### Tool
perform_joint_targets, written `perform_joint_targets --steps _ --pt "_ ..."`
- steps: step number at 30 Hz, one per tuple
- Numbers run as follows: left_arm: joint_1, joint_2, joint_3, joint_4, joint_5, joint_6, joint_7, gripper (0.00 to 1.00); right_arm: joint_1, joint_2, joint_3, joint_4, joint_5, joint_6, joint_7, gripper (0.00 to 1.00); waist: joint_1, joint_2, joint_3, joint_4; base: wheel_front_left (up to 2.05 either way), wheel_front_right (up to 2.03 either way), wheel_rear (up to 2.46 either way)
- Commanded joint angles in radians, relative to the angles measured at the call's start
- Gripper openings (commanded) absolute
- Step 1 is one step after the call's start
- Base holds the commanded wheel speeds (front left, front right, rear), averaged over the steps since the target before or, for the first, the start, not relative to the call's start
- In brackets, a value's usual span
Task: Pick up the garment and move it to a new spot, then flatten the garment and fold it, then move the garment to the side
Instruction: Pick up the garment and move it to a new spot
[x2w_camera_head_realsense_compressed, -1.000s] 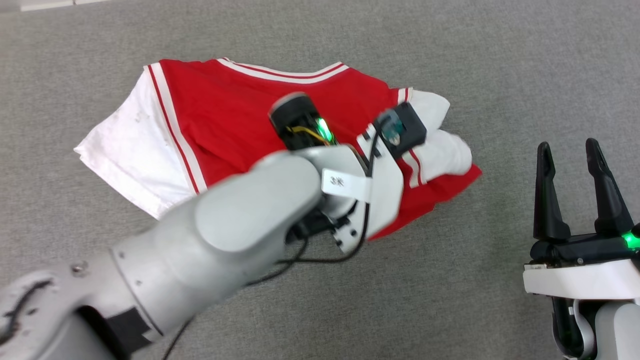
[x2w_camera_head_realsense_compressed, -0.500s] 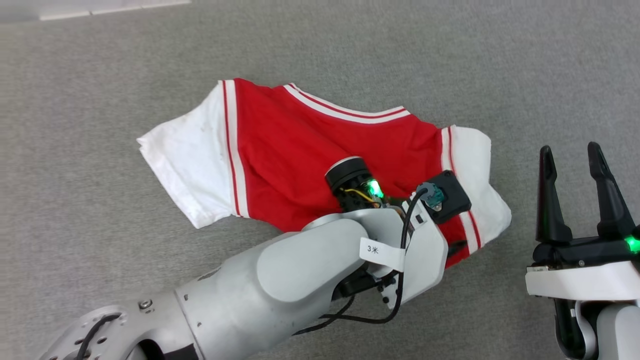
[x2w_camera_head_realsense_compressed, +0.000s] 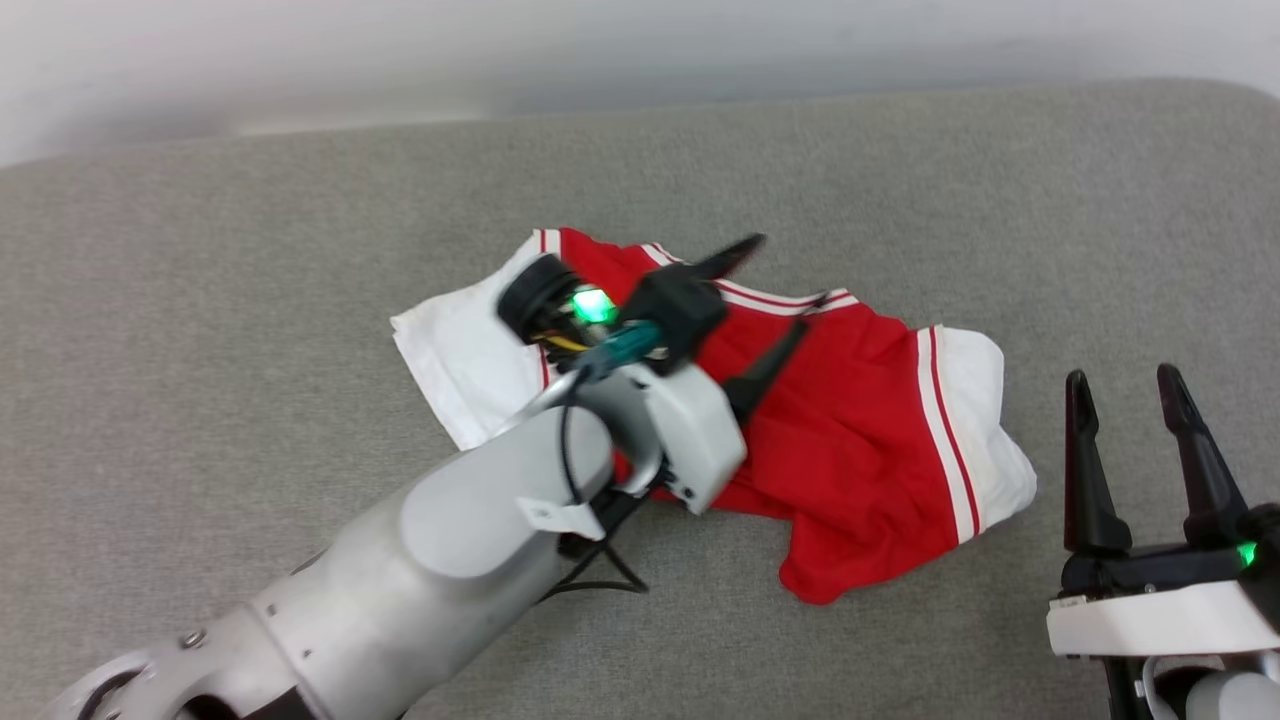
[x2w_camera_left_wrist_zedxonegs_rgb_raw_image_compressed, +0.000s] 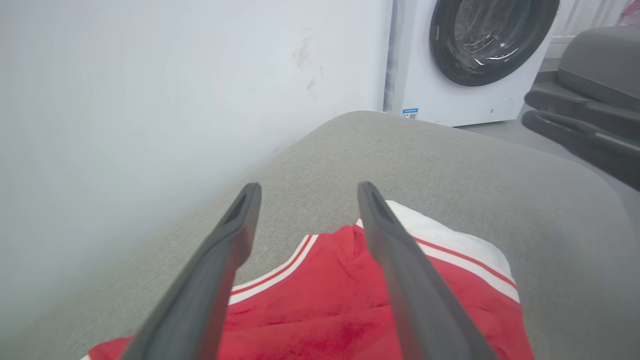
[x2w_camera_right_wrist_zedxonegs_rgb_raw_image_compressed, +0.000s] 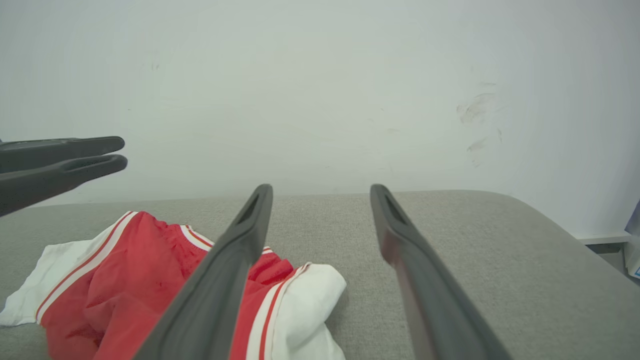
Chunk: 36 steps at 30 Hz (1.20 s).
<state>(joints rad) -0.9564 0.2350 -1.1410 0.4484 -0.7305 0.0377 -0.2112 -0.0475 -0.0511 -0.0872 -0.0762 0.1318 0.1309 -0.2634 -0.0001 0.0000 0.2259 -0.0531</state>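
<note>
Flattening is being judged due: the shirt (x2w_camera_head_realsense_compressed: 850, 440) is lying rumpled under the left jaws, beside the right jaws, both held wide and empty; corners needing pinching.

The gray padded surface (x2w_camera_head_realsense_compressed: 200, 300) is viewed from above by the head camera, angled down. The left wrist camera is held close over the shirt (x2w_camera_left_wrist_zedxonegs_rgb_raw_image_compressed: 320, 305), aimed along the left gripper (x2w_camera_left_wrist_zedxonegs_rgb_raw_image_compressed: 308, 186) toward a wall (x2w_camera_left_wrist_zedxonegs_rgb_raw_image_compressed: 125, 100) and washing machine (x2w_camera_left_wrist_zedxonegs_rgb_raw_image_compressed: 490, 40). The right wrist camera is set low beside the shirt, facing that wall. The shirt is shared by all three.
</note>
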Motion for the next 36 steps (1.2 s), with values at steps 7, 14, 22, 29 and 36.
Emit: perform_joint_targets --steps 7,14,22,29,36 --pt "0.154 0.090 0.149 -0.087 0.068 0.174 -0.055 1.00 0.051 0.002 -0.007 0.000 -0.012 0.000 -0.002 1.00 0.0001 0.0000 -0.066 0.040 0.00 0.00 0.00" --pt "0.404 0.143 0.395 -0.258 0.195 0.290 -0.054 1.00 0.072 0.002 -0.012 0.006 -0.016 0.000 -0.002 1.00 0.0001 0.0000 -0.097 0.056 0.00 0.00 0.00" --pt "0.676 0.110 0.638 -0.356 0.327 0.330 -0.054 1.00 0.094 0.002 -0.007 0.017 -0.017 0.000 -0.002 1.00 0.0001 0.0000 -0.125 0.063 0.00 0.00 0.00" --pt "0.837 0.038 0.768 -0.375 0.413 0.270 -0.054 1.00 0.116 0.002 -0.007 0.036 -0.017 0.000 -0.002 1.00 0.0001 0.0000 -0.153 0.065 0.00 0.00 0.00" --pt "0.917 -0.037 0.851 -0.356 0.488 0.204 -0.054 1.00 0.132 0.002 -0.014 0.050 -0.015 0.000 -0.002 1.00 0.0001 0.0000 -0.166 0.067 0.00 0.00 0.00"
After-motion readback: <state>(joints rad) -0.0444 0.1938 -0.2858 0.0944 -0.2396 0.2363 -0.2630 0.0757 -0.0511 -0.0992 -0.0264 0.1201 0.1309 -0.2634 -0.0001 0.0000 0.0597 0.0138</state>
